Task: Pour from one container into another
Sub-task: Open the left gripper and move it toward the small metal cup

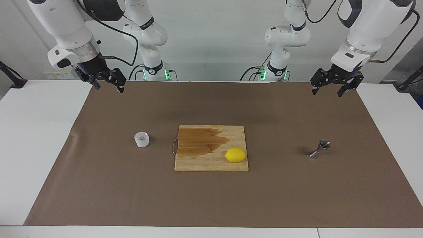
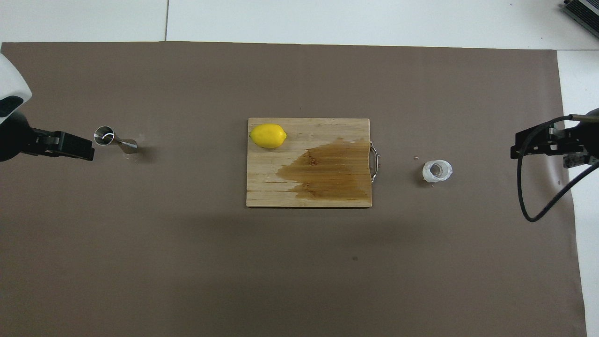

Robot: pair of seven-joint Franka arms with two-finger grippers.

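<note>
The translucent whitish cup [image 1: 141, 139] [image 2: 437, 171] stands upright on the brown mat, toward the right arm's end of the table. The steel hourglass jigger [image 1: 320, 149] [image 2: 114, 139] stands on the mat toward the left arm's end. My right gripper [image 1: 109, 88] hangs open and empty, high over the mat's right end, well apart from the cup. My left gripper [image 1: 327, 92] is also open and empty, raised over the mat's left end, clear of the jigger.
A wooden cutting board [image 1: 211, 165] [image 2: 262, 187] lies mid-mat between cup and jigger, with a dark wet stain and a metal handle toward the cup. A yellow lemon [image 1: 235, 154] [image 2: 268, 135] rests on the board's corner toward the jigger. White tabletop surrounds the mat [image 1: 297, 198].
</note>
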